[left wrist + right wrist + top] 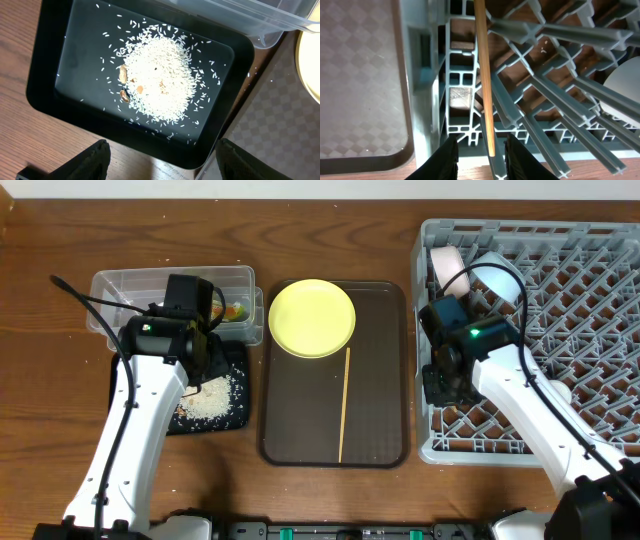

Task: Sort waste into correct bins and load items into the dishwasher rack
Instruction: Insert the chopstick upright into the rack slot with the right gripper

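Loose white rice [160, 75] is heaped in the black tray [45, 85], with a few brown bits in it. My left gripper [165, 162] hangs open over that tray, holding nothing. The clear tub [130, 285] behind holds the yellow-green wrapper [232, 310]. A yellow plate [312, 318] and one chopstick [344, 405] lie on the brown tray [290, 420]. In the grey rack [530, 35] lies another chopstick [484, 75]. Its end sits between the fingers of my right gripper [482, 160], which is open and clear of it on both sides.
A pinkish bowl [445, 265] and a light blue bowl [497, 278] stand at the rack's [600, 300] far left corner. A white rounded item [620, 90] sits among the pegs to the right. The rack's left wall borders the brown tray [360, 75].
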`<state>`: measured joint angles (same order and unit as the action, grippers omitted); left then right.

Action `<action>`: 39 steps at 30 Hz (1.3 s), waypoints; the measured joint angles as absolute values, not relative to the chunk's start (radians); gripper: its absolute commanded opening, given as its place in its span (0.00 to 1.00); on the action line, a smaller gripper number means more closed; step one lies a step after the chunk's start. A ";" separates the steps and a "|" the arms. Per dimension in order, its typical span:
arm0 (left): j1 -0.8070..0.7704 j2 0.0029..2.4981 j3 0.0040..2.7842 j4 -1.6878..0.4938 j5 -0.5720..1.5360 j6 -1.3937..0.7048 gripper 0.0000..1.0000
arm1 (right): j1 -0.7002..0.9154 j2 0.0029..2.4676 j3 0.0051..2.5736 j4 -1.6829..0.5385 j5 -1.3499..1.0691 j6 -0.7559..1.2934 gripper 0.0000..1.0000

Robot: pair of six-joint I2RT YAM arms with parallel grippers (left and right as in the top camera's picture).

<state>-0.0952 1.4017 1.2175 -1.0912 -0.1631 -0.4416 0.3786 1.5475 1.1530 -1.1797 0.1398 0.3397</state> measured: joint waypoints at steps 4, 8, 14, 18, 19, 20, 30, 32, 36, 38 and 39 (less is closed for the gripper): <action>-0.095 1.402 1.217 -1.091 -0.163 -0.442 0.71 | 0.379 1.547 1.123 -1.169 0.140 0.349 0.29; -0.095 1.402 1.217 -1.091 -0.163 -0.442 0.70 | 0.379 1.547 1.104 -1.159 0.140 0.356 0.29; -0.095 1.402 1.217 -1.092 -0.163 -0.442 0.71 | 0.379 1.547 1.104 -1.156 0.140 0.357 0.26; -0.095 1.402 1.217 -1.092 -0.163 -0.442 0.70 | 0.379 1.547 1.104 -1.155 0.140 0.358 0.26; -0.095 1.402 1.217 -1.092 -0.163 -0.442 0.71 | 0.379 1.547 1.104 -1.156 0.140 0.358 0.25; -0.095 1.402 1.217 -1.092 -0.163 -0.442 0.71 | 0.379 1.547 1.104 -1.156 0.140 0.359 0.25; -0.095 1.402 1.217 -1.092 -0.163 -0.442 0.70 | 0.379 1.547 1.103 -1.164 0.140 0.360 0.25; -0.095 1.402 1.217 -1.092 -0.163 -0.442 0.71 | 0.379 1.547 1.101 -1.164 0.140 0.360 0.25; -0.095 1.402 1.217 -1.092 -0.163 -0.442 0.71 | 0.379 1.547 1.081 -1.162 0.140 0.360 0.25; -0.095 1.402 1.217 -1.092 -0.163 -0.442 0.71 | 0.379 1.547 1.074 -1.157 0.140 0.360 0.25; -0.095 1.402 1.217 -1.092 -0.163 -0.442 0.71 | 0.379 1.547 1.072 -1.153 0.140 0.360 0.24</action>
